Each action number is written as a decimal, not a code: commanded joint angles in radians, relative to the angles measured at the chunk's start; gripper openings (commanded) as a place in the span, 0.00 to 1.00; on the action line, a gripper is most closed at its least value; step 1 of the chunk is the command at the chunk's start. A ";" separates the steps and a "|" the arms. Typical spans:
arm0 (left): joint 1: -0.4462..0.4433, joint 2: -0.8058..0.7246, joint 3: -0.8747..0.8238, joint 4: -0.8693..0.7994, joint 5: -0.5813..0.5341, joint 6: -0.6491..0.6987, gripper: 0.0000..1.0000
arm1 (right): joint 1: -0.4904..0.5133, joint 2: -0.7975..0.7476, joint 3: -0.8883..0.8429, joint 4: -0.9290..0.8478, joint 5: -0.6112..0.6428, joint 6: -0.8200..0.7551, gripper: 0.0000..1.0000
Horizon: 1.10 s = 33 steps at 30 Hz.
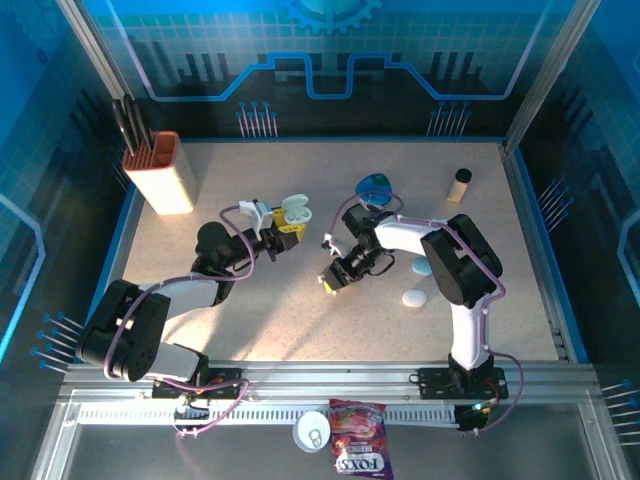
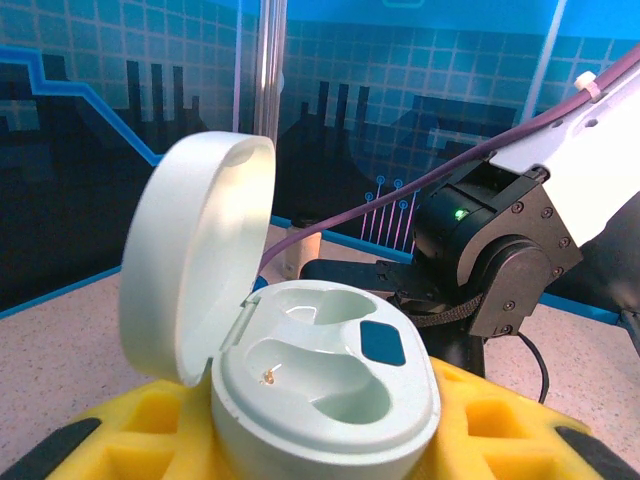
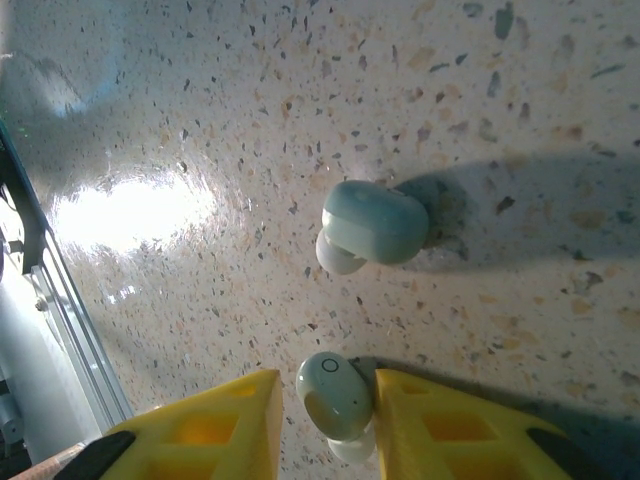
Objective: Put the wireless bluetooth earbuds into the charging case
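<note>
now the right gripper [image 3: 330,415] is open around one earbud [image 3: 334,392] on the table [image 3: 200,120], so gripping and lifting it toward the open case [image 2: 325,395] clamped in the left gripper [image 1: 282,233] comes next.

Blue circuit-patterned walls [image 1: 330,60] enclose a speckled beige tabletop [image 1: 300,320] with a bright glare patch.

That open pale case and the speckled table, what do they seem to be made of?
The open pale clamshell charging case looks like smooth moulded plastic with a satin sheen; its lid shades softly. The speckled beige table looks like polished stone-pattern laminate or terrazzo, judging by the glare patch; which one is unclear.
</note>
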 commanded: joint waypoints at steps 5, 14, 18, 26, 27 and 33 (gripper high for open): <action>0.012 0.008 0.008 0.031 0.020 0.000 0.35 | 0.001 0.014 0.000 -0.028 0.017 0.000 0.25; 0.012 0.010 0.002 0.032 0.003 0.021 0.35 | -0.003 -0.035 -0.030 0.045 0.076 0.066 0.16; 0.012 0.009 0.001 0.029 -0.010 0.032 0.35 | -0.027 -0.095 -0.069 0.112 0.085 0.113 0.16; 0.012 0.002 0.001 0.011 -0.023 0.052 0.36 | -0.051 -0.281 -0.150 0.183 0.441 0.263 0.19; 0.013 0.000 0.001 0.008 -0.023 0.053 0.36 | -0.051 -0.300 -0.158 0.185 0.504 0.298 0.19; 0.012 0.005 0.004 0.003 -0.022 0.063 0.36 | 0.015 -0.360 -0.188 0.164 0.895 0.535 0.19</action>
